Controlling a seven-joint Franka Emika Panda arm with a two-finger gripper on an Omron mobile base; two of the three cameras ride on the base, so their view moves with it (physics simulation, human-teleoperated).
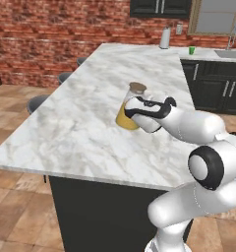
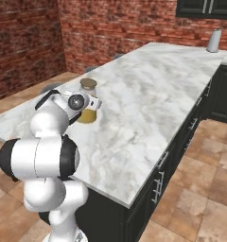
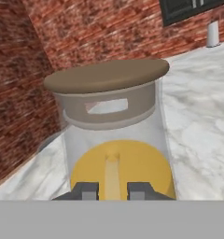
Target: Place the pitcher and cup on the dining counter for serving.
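The pitcher (image 1: 124, 119), clear glass with orange liquid and a brown cork lid, is held tilted over the middle of the dining counter's width. My gripper (image 1: 128, 111) reaches in from the right and is shut on the pitcher's handle. From the right base view the pitcher (image 2: 88, 85) rises just behind the gripper (image 2: 93, 104) over the marble counter (image 2: 148, 94). In the hand view the pitcher (image 3: 109, 79) looms close, with the fingertips (image 3: 88, 191) at its handle. The green cup (image 1: 191, 50) stands far off on the kitchen counter beside the sink.
A white paper-towel roll (image 1: 164, 38) stands at the island's far end, also in the right base view as a roll (image 2: 213, 40). Grey stools (image 1: 37, 102) line the island's left side. The sink (image 1: 230, 53) and dark cabinets lie to the far right.
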